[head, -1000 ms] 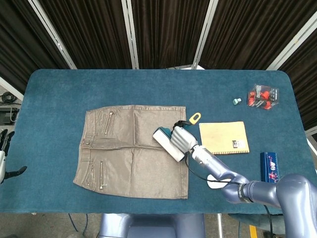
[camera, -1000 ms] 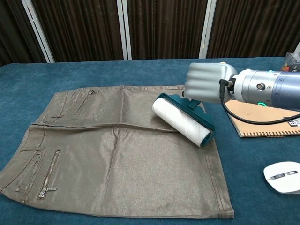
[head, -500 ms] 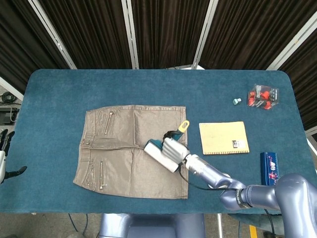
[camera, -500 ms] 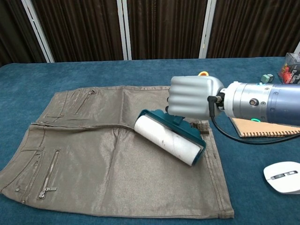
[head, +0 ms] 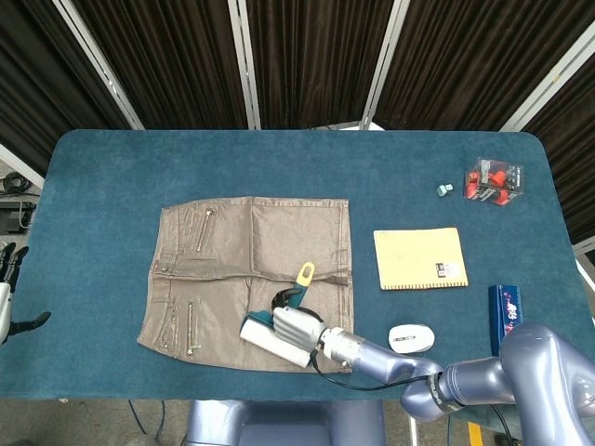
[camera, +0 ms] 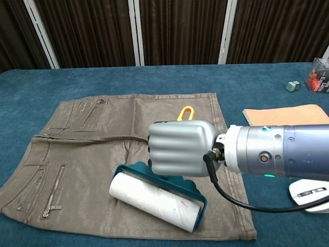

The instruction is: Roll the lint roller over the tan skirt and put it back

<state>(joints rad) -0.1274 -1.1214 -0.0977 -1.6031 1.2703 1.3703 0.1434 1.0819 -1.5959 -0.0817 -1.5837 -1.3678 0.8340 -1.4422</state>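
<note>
Chest view: right hand (camera: 181, 148) clenched around lint roller (camera: 154, 201) handle, roller on tan skirt (camera: 77, 170) at 5 o'clock; head view: left hand (head: 9, 279) at counter (head: 102, 177) edge, fingers apart, holding nothing.

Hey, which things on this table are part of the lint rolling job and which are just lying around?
In the job: lint roller, tan skirt, right hand gripping the roller.

Lying about: notebook, computer mouse, clear box of red items, small green cube, blue box.

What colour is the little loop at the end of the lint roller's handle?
Yellow: the loop on the lint roller shows best in the head view, poking out above the robot hand.
</note>
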